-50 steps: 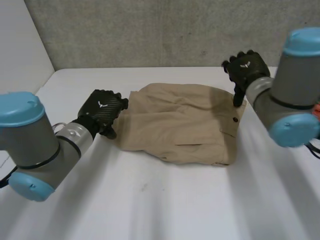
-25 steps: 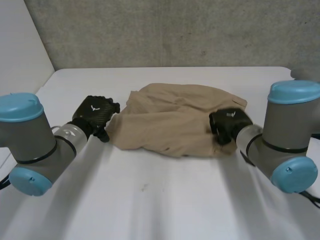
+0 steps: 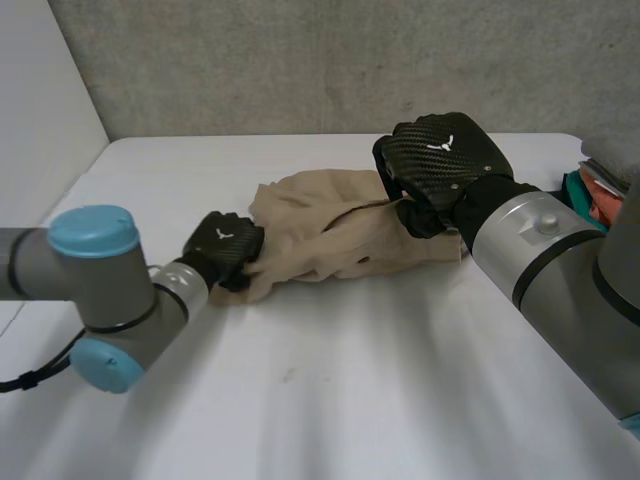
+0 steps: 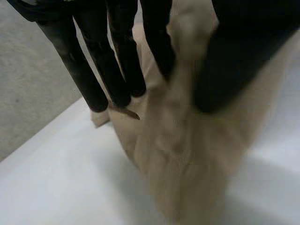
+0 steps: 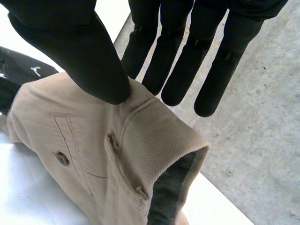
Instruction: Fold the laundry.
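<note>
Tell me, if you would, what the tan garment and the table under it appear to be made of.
The tan garment looks like a woven cotton, perhaps fine corduroy or twill: it is matte, with fine ribs on its waistband, stitched seams and a button. The table looks like smooth white laminate or painted board with a faint sheen; I cannot tell which.

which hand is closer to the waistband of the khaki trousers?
Right. The right hand pinches the waistband between thumb and fingers, above the table. The left hand grips the khaki trousers at the opposite end, low by the table.
</note>
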Tool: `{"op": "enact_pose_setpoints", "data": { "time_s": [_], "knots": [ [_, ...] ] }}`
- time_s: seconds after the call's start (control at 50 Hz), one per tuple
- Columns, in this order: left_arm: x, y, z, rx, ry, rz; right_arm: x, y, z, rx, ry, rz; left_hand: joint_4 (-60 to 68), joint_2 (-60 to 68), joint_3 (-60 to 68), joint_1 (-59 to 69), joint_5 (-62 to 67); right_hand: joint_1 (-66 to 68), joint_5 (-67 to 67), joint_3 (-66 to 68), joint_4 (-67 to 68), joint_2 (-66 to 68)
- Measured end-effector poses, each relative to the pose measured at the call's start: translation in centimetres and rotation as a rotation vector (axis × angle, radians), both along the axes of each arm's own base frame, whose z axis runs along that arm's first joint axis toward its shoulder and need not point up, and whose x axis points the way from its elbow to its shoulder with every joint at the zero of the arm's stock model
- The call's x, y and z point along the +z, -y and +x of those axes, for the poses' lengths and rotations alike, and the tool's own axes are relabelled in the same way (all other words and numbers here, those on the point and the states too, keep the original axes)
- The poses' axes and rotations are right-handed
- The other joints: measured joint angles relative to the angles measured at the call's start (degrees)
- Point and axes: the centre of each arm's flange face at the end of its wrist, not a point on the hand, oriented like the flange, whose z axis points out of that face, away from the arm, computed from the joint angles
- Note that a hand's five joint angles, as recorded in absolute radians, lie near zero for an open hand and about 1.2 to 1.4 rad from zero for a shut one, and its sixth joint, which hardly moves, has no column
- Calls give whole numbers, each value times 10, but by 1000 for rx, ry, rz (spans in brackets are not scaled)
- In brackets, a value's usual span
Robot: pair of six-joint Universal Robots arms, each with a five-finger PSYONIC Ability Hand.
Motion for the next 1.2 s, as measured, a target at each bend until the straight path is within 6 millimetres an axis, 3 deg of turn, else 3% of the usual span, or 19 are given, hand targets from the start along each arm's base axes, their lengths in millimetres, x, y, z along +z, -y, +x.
{"op": "enact_pose_setpoints", "data": {
  "time_s": [0.02, 0.04, 0.12, 0.2, 0.28, 0.38, 0.42, 0.46, 0.5, 0.6, 0.7, 0.92, 1.06, 1.14, 1.2],
  "knots": [
    [-3, 1, -2, -4, 1, 3, 0, 0, -1, -2, 0, 2, 0, 0, 0, 0, 0, 0, 0, 0, 0, 0],
    [-5, 2, -4, -7, 2, 7, -1, 0, -1, -4, -1, 4, 93, 85, 82, 51, 87, 0, 0, 0, 0, 0],
    [-10, 2, -8, -15, 6, 24, -5, 2, -4, -15, -7, 13, 113, 103, 103, 51, 93, 0, 0, 0, 0, 0],
    [4, 1, -8, -13, -5, 16, -8, 8, -8, -32, -19, 13, 113, 103, 103, 51, 93, 0, 0, 0, 0, 0],
    [39, -4, -1, -1, -44, -36, -12, 18, -13, -58, -46, 14, 114, 103, 103, 51, 93, 0, 6, 0, 0, 0],
    [97, -19, 12, 15, -114, -135, -26, 35, -23, -99, -152, 32, 114, 103, 103, 51, 93, -11, -8, -33, -37, -26],
    [121, -31, 17, 14, -142, -178, -34, 39, -27, -107, -218, 56, 114, 103, 103, 51, 93, -148, -146, -181, -187, -175],
    [135, -43, 21, 11, -157, -201, -39, 39, -29, -107, -257, 84, 114, 103, 103, 51, 93, -322, -323, -341, -347, -347],
    [143, -52, 24, 8, -162, -213, -42, 37, -31, -108, -277, 117, 114, 103, 103, 51, 93, -412, -422, -436, -444, -435],
    [147, -63, 28, 4, -160, -211, -47, 35, -34, -123, -256, 189, 114, 103, 104, 51, 93, -466, -491, -503, -514, -482],
    [143, -68, 29, 2, -147, -193, -60, 31, -40, -191, -109, 374, 114, 104, 104, 51, 93, -488, -520, -532, -541, -483],
    [149, -67, 24, -7, -159, -214, -103, 6, -50, -243, -37, 604, 116, 104, 104, 51, 93, -493, -512, -533, -540, -483],
    [147, -65, 22, -10, -158, -212, -95, 4, -53, -242, -10, 561, 116, 104, 104, 51, 93, -493, -511, -533, -540, -483],
    [141, -61, 20, -6, -151, -196, -82, -10, -58, -242, 19, 536, 116, 104, 104, 51, 93, -493, -511, -533, -541, -483],
    [140, -59, 20, -5, -151, -193, -85, -23, -59, -236, 31, 566, 116, 104, 104, 51, 93, -493, -511, -533, -541, -483]
  ]
}}
